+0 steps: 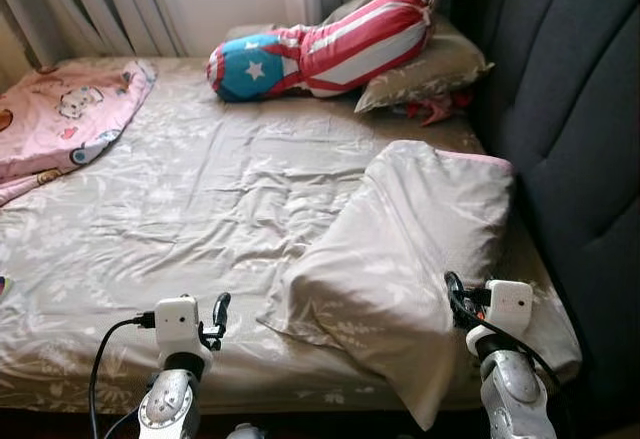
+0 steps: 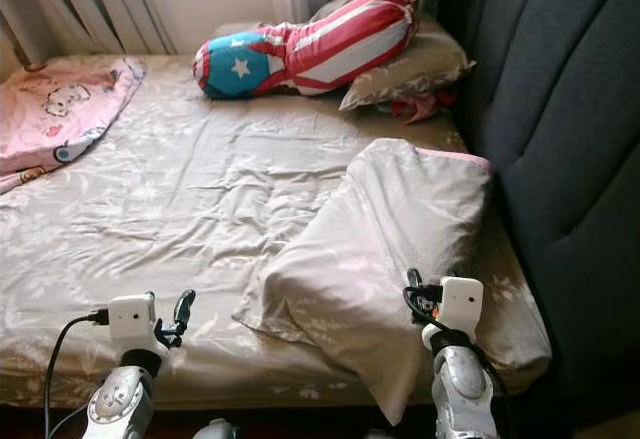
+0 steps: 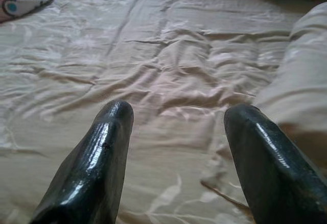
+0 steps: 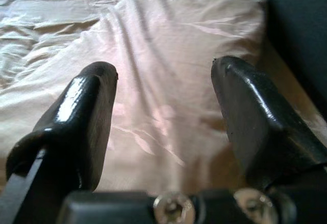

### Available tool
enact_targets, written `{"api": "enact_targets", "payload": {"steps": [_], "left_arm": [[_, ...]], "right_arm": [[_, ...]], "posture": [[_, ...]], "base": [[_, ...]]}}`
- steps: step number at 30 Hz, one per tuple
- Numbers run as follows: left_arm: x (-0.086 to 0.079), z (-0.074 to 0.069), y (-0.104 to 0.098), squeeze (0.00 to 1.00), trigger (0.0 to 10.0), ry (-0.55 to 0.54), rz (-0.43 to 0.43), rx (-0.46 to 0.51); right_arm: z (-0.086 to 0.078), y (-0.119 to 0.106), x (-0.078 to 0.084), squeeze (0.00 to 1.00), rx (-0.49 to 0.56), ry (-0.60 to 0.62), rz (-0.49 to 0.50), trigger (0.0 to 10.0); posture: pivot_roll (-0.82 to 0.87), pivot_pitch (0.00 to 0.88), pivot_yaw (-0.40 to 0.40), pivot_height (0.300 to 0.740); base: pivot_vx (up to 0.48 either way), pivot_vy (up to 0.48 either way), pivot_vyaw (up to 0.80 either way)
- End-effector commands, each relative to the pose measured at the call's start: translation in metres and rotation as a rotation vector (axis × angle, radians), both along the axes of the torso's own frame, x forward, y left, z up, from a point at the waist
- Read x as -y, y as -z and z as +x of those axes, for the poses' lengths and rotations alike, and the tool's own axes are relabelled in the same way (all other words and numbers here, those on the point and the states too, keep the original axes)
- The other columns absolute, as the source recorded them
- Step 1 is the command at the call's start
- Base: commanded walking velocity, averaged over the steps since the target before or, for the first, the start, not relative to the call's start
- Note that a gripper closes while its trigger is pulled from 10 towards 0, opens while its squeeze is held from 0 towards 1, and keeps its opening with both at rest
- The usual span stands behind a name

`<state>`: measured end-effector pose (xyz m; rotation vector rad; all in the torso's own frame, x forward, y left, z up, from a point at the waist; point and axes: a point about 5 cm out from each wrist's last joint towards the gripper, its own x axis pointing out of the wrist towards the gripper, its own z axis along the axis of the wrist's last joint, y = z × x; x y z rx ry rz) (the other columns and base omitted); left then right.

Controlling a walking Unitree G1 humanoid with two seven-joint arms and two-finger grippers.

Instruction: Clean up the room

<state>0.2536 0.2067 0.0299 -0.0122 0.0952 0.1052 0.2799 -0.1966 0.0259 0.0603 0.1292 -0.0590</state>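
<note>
Right tool (image 4: 163, 112), fingers wide, hovers just over the rumpled beige pillow (image 1: 400, 249). Pillow's long axis runs away toward the headboard. Left tool (image 3: 176, 157), also wide, is farther.

No legible text or nos.; just a white star on blue/red striped cushion (image 1: 320, 47).
</note>
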Motion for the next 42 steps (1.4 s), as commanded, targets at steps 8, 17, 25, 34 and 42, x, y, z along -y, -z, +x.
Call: {"api": "enact_targets", "payload": {"steps": [8,17,25,34,42], "left_arm": [[-0.003,0.000,-0.001,0.00,10.0,-0.018,-0.010,0.002],[-0.006,-0.003,-0.003,0.00,10.0,-0.014,0.002,-0.001],[-0.007,-0.006,-0.004,0.00,10.0,-0.010,0.016,-0.004],[-0.007,-0.007,-0.004,0.00,10.0,-0.012,0.016,-0.006],[-0.008,-0.008,-0.006,0.00,10.0,-0.018,0.017,-0.005]], "right_arm": [[-0.003,0.008,0.006,0.00,-0.059,0.031,-0.014,10.0],[-0.008,0.024,0.012,0.95,-0.166,0.063,0.017,10.0],[-0.008,0.032,0.017,1.00,-0.250,0.089,0.053,10.0],[-0.013,0.038,0.016,1.00,-0.288,0.030,0.093,10.0],[-0.018,0.045,0.018,1.00,-0.342,0.059,0.113,10.0]], "posture": [[-0.18,0.097,0.035,0.663],[-0.17,0.103,0.048,0.663],[-0.15,0.100,0.057,0.663],[-0.15,0.090,0.056,0.663],[-0.14,0.103,0.057,0.663]], "base": [[0.278,0.000,0.00],[0.000,0.000,0.00],[0.000,0.000,0.00],[0.000,0.000,0.00],[0.000,0.000,0.00]]}}
